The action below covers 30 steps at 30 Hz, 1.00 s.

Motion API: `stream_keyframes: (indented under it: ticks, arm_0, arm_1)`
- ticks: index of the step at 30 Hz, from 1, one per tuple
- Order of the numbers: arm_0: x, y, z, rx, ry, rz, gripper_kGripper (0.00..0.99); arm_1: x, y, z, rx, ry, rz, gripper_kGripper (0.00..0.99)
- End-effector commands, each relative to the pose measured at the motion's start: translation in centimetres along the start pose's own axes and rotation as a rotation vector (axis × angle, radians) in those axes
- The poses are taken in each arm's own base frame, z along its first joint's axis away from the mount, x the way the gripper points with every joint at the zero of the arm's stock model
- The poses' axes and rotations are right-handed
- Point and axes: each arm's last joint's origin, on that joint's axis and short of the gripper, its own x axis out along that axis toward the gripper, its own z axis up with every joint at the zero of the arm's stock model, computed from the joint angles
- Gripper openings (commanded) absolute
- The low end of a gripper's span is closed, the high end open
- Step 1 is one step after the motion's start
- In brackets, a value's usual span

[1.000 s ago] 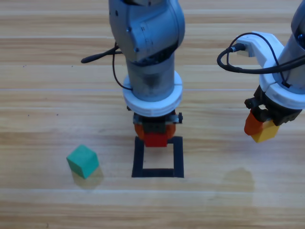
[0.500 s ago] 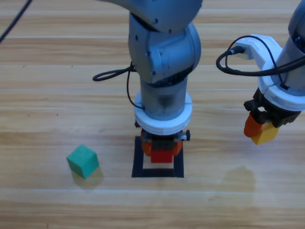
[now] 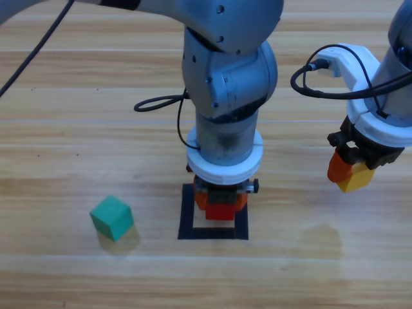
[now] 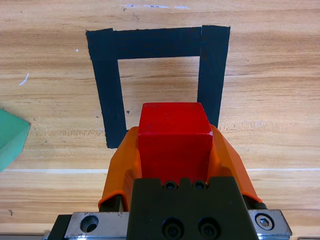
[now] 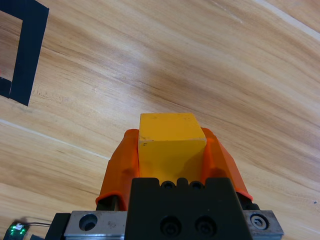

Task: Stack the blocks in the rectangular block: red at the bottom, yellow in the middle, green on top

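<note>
Item one, my landmark: the black tape square (image 3: pixel 213 222) on the wooden worktop (image 3: pixel 64 129), a hollow outline with bare wood showing inside it. Item two: the left tool (image 3: pixel 221 205), which I see hanging over the far half of the tape square, its orange jaws clamped on the red cube (image 3: pixel 220 211); in the left wrist view the red cube (image 4: pixel 174 134) sits squarely between the jaws, its front face over the near edge of the square's opening, with the far tape bar and both side bars (image 4: pixel 158 44) visible past it. I cannot tell from these views whether the red cube touches the worktop. Item three: the right tool (image 3: pixel 351 174), well to the right of the tape square and a little farther back, its jaws closed on the yellow cube (image 3: pixel 355 178) and held above the wood; the right wrist view shows the yellow cube (image 5: pixel 170 144) gripped on both sides, with a corner of the tape square (image 5: pixel 22 55) at the upper left of that picture. Item four: the green cube (image 3: pixel 112 217), resting on the worktop well to the left of the tape square, turned slightly askew to the tape lines, touched by neither tool; a sliver of it (image 4: pixel 11 141) shows at the left edge of the left wrist view.
</note>
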Motion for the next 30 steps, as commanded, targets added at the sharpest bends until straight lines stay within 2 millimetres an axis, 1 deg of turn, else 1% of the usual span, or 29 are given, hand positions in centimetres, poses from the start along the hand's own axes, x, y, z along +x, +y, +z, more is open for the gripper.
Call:
stream_keyframes:
  ticks: [1,8,18,30]
  arm_0:
    - [2.7,-0.7,-0.3,0.027,0.019,0.049,0.120]
    - [3.3,-0.6,0.1,0.027,0.023,0.057,0.120]
    - [3.5,-0.3,0.5,0.024,0.024,0.058,0.120]
    - [4.1,0.4,1.5,-0.001,0.026,0.057,0.120]
  arm_1:
    - [2.8,-0.6,0.6,0.031,0.079,-0.028,0.026]
    - [3.0,-0.6,0.5,0.030,0.083,-0.031,0.026]
    - [3.0,-0.5,0.5,0.029,0.084,-0.031,0.026]
    - [3.0,-0.6,0.5,0.031,0.085,-0.033,0.026]
